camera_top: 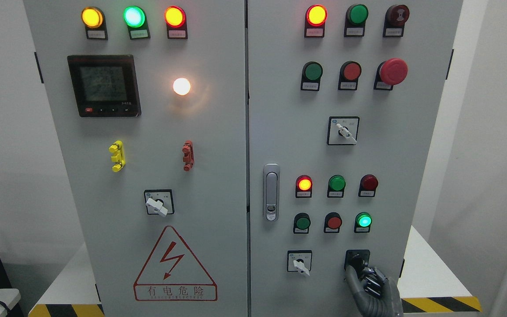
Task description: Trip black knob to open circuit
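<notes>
The black knob (355,260) sits on a black square plate at the lower right of the grey cabinet's right door (280,110). My right hand (361,273) comes up from the bottom edge and its dark fingers (351,276) are curled around the knob, covering most of it. The knob's handle position is hidden by the fingers. My left arm does not show.
A white selector switch (299,264) sits just left of the knob. Above it are lit and unlit buttons, with a green lamp (363,220) glowing. A door latch (271,192) is mid-panel. A red emergency button (393,71) sticks out at upper right.
</notes>
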You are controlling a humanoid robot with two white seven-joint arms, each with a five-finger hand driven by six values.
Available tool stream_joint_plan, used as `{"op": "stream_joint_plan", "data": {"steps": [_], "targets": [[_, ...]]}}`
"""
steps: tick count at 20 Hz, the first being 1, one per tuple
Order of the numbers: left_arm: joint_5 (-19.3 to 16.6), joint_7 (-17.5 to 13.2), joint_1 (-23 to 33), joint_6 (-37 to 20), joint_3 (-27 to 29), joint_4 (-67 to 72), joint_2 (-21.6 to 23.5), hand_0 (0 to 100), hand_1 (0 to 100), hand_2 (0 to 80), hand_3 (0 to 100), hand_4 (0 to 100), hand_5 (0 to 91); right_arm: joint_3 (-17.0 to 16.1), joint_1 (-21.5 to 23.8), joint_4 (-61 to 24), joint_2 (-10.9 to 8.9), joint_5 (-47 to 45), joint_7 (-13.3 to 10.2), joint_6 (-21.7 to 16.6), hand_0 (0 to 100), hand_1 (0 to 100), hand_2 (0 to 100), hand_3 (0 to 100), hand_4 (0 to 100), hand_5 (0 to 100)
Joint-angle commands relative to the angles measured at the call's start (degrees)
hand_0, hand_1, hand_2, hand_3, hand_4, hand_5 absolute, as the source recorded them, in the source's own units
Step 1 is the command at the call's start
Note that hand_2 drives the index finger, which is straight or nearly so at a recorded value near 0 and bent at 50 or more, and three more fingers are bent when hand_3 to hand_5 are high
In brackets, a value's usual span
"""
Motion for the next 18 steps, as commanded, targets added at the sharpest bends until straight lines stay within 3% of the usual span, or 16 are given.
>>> {"op": "stream_joint_plan", "data": {"steps": [1, 18], "targets": [[-1.93, 0.03, -0.44, 0.03, 0.00, 0.00, 0.03, 12, 39, 0.0, 0, 0, 0.0, 1.33, -0.04, -0.05, -0.04, 0.02, -0.52, -0.25, 52, 74, 65, 98, 100, 98], [-1.93, 0.03, -0.44, 0.03, 0.00, 0.00, 0.03, 12, 39, 0.0, 0, 0, 0.0, 1.06, 0.23, -0.05, -0.83, 0.90, -0.61, -0.95, 52, 75, 63, 97, 99, 98]]}}
